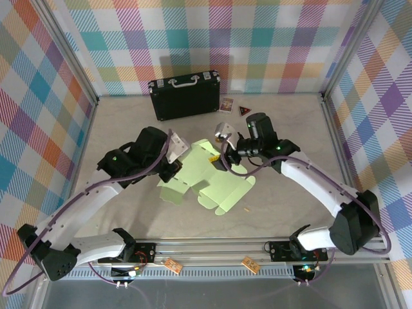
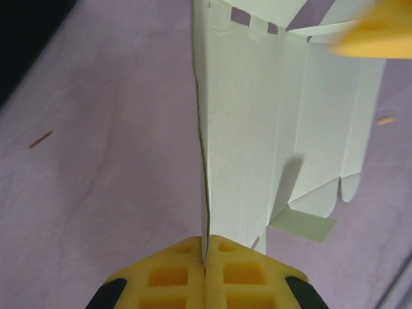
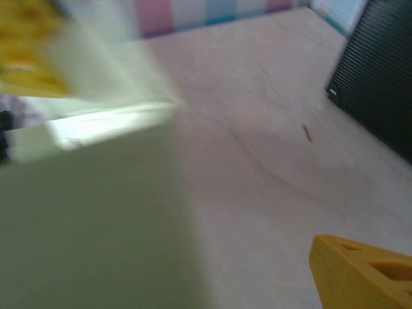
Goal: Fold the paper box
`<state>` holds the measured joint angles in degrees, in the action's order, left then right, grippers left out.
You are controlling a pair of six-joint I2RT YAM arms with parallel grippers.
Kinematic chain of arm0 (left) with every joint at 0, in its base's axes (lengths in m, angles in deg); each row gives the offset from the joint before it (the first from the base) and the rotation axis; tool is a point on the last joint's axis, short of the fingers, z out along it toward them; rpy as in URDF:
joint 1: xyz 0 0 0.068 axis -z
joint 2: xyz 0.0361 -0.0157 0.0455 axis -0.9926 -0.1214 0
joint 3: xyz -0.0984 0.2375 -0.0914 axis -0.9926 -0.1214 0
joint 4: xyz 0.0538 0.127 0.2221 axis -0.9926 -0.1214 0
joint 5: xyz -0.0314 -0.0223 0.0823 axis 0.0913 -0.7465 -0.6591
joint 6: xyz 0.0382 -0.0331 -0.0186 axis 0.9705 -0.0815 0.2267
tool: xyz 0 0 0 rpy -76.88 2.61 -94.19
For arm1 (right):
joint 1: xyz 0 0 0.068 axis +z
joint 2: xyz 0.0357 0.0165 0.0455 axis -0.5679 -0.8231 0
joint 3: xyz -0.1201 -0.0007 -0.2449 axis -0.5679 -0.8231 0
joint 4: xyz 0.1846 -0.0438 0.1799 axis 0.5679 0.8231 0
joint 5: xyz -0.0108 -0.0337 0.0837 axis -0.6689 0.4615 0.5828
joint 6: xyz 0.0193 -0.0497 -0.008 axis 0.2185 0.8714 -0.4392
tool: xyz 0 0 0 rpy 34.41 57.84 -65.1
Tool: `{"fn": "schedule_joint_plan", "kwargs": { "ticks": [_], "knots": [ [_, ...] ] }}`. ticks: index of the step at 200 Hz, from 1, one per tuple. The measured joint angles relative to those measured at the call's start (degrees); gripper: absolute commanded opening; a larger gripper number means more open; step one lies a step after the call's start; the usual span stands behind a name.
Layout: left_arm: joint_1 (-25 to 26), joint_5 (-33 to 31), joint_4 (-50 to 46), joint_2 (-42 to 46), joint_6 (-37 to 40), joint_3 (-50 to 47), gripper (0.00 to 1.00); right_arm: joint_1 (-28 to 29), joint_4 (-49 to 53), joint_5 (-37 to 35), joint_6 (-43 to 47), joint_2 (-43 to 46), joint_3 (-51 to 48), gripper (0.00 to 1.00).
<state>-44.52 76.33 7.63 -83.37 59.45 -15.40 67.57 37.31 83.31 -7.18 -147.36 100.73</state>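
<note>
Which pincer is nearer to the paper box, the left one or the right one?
Left. The left pincer is shut on an edge of the paper box, touching it. The right pincer stands open over the sheet's far side; contact cannot be told.

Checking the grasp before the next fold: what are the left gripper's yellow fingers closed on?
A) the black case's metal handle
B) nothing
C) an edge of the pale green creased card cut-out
C: the left gripper is shut on an edge of the pale green card cut-out.
</note>
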Motion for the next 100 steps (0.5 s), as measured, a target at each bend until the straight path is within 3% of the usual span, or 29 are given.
{"fn": "schedule_joint_plan", "kwargs": {
  "ticks": [23, 56, 100],
  "knots": [
    [0.00, 4.09, 1.62, 5.07, 0.83, -3.41, 0.00, -2.43, -1.22, -1.81, -2.54, -4.09, 3.37, 0.80],
    [0.02, 7.30, 2.95, 10.43, 3.15, -6.43, 0.00, -5.75, 0.87, 2.47, -3.39, -10.14, 12.70, 0.74],
    [0.13, 8.37, 1.36, 6.99, 5.73, -4.85, 0.00, -6.16, 3.87, 12.31, -2.40, -12.81, 16.98, 0.76]
  ]
}}
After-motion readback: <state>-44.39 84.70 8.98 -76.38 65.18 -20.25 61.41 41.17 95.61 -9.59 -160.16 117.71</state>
